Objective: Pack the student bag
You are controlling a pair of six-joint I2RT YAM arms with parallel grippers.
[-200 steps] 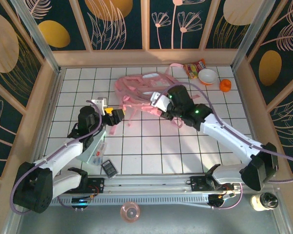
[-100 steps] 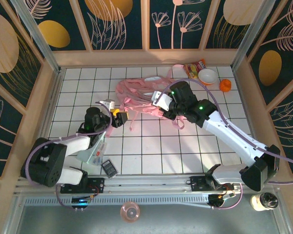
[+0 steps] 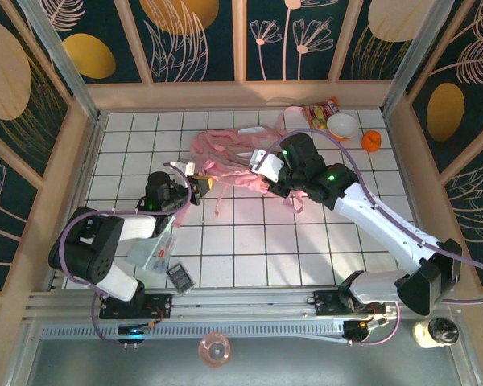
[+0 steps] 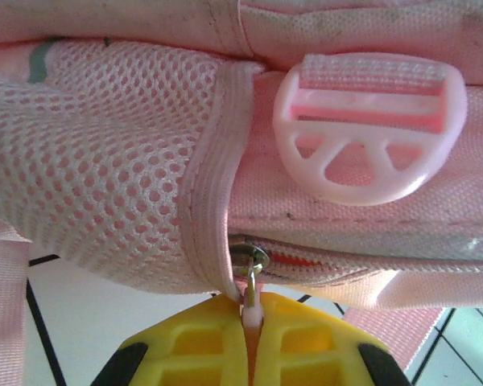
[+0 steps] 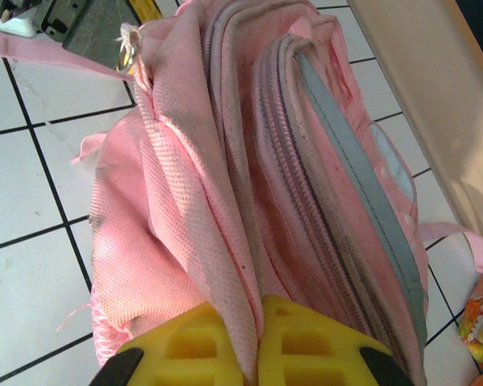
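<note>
Looking down on a white tiled table [image 3: 249,257], fenced by wooden rails [image 3: 225,95] with dark leaf-print panels behind. Got the pink bag [image 3: 225,149] slumped around 12 o'clock of the middle, close to the far rail. Seeing the left gripper [image 4: 252,326] pinched shut on the zip pull [image 4: 249,289] at the bag's 8 o'clock corner, and the right gripper [image 5: 258,330] clamped on a fold of its fabric at 3 o'clock. Spotted a snack packet [image 3: 320,111] and bowl [image 3: 342,125] crowding the 1 o'clock corner, plus a calculator [image 3: 180,278] at 7 o'clock. Loads of bare tiles from 4 to 6 o'clock.
</note>
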